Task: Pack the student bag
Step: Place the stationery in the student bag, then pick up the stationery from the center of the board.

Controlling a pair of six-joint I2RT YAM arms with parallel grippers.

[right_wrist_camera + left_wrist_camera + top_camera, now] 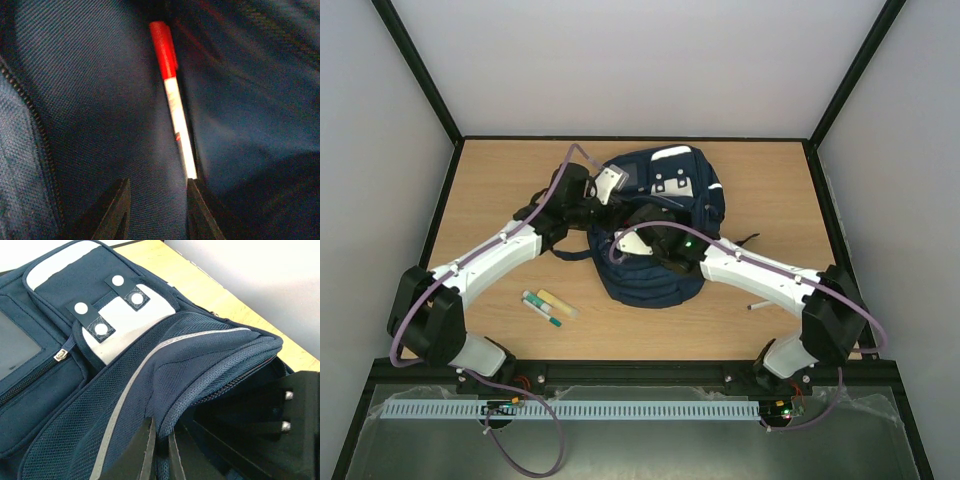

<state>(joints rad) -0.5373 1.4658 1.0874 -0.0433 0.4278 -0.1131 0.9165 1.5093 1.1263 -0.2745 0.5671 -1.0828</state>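
The bag point(655, 285) is laid mid-table point(500, 190), toward the far side. Its opening's rim fabric is pinched by the L gripper point(159, 440), fingers pressed together. The R gripper point(156, 187) is seen inside the bag, fingers spread w/ nothing btwn them. A red-capped marker point(172, 100) lies on the lining, its end just beside one finger. Three markers point(548, 306) are left near-left on the table.

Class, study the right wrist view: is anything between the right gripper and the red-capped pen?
Nothing visible does: the red-capped pen lies bare on the student bag lining, its end beside the right gripper.
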